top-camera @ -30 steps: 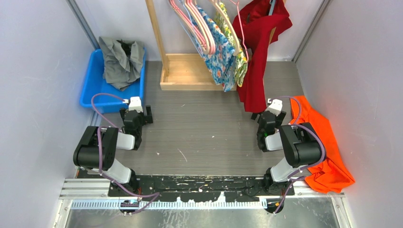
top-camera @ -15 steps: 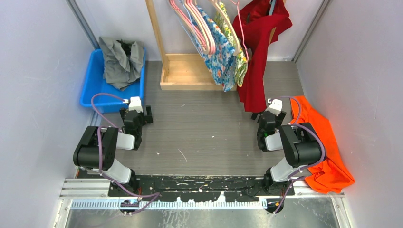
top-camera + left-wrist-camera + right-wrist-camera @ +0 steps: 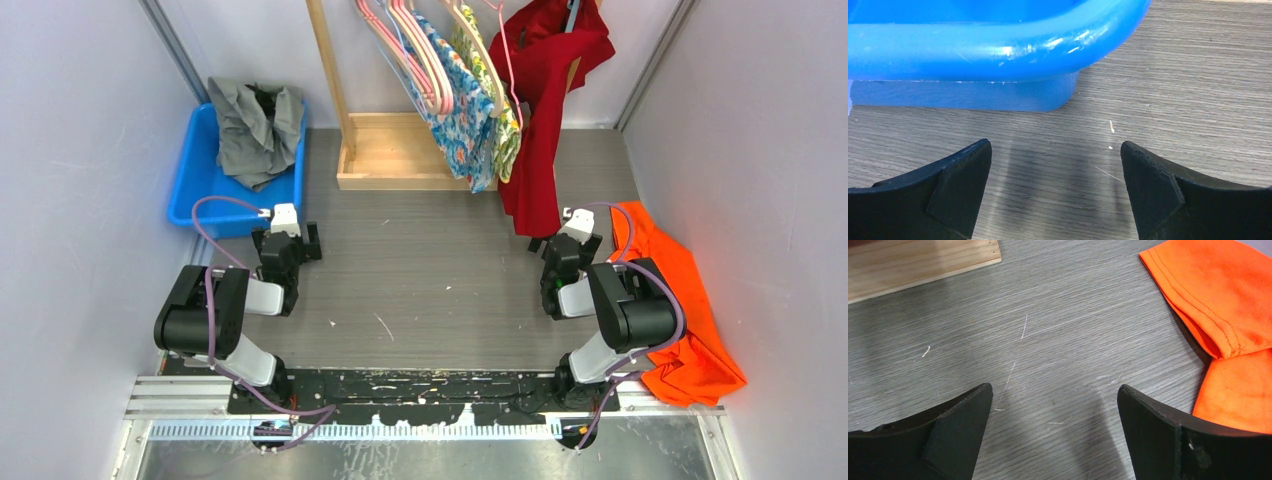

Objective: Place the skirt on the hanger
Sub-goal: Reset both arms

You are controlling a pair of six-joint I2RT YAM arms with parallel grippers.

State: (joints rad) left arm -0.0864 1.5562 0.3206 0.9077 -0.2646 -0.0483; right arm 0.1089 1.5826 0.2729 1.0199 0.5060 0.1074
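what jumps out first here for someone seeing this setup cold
The bright orange cloth crumpled on the table beside the right arm grabs the eye. Then the red garment hanging on the wooden rack at the back, and the blue bin at back left with grey cloth heaped in it.

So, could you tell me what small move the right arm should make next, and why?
Probably ease the right gripper rightward toward the orange garment: both it and the left gripper are open and empty, and that cloth lies loose on the table beside it, not yet hung.
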